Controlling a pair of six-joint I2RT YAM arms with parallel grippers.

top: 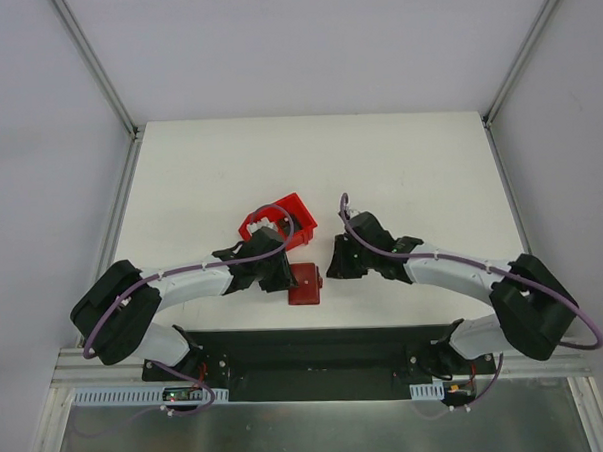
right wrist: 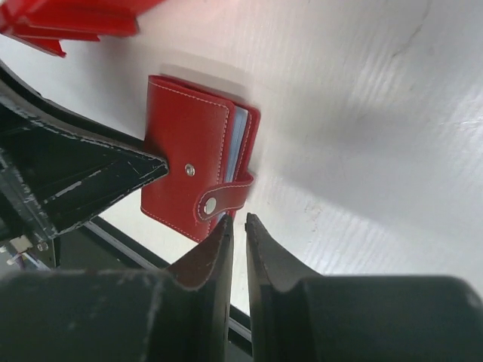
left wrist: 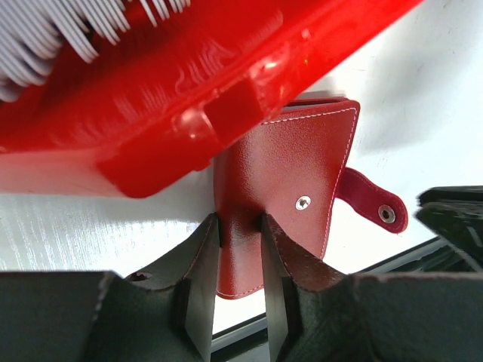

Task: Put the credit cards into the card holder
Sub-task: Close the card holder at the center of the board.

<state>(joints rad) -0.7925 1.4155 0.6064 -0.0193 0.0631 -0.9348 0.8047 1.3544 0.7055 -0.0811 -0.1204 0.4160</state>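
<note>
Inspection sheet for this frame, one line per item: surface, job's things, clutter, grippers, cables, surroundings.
surface: white table, faint scuffs.
job's things: card holder near the table's front edge, folded shut, snap tab unfastened; no loose cards seen.
clutter: red bin just behind the card holder; pale ribbed contents, too blurred to identify.
grippers: left gripper jaws closed on the card holder's edge; right gripper jaws nearly shut, nothing visibly between them, tips at the snap tab.
cables: purple cable along the left arm, one likewise on the right, looping near the wrists.
surroundings: white walls, metal frame rails, black base plate.
</note>
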